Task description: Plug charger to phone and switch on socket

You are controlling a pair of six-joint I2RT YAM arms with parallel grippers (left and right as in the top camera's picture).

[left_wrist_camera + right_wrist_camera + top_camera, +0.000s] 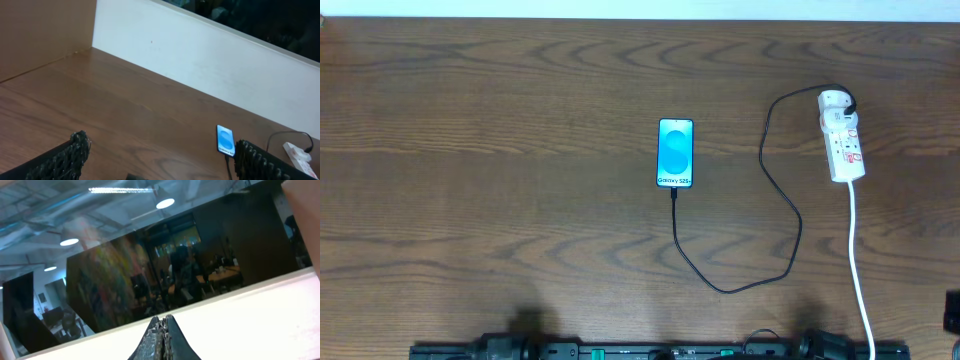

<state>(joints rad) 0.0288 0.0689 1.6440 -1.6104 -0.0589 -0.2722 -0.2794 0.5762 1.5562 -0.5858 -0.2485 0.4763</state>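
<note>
The phone (675, 152) lies face up at the table's middle, its screen bright blue. The black charger cable (790, 210) runs from the phone's near edge, where its tip (674, 193) meets the phone, in a loop to the far end of the white socket (843, 140) at the right. In the left wrist view the phone (225, 140) and the socket (297, 155) lie low at the right. My left gripper (161, 142) is open and empty, well short of the phone. My right gripper (163, 319) is shut on nothing and points up at the dark glass above a white wall.
The socket's white cord (860, 270) runs down to the table's near edge at the right. The arm bases (660, 350) sit along the near edge. A white wall (210, 60) borders the table's far side, and a brown panel (40, 35) its left.
</note>
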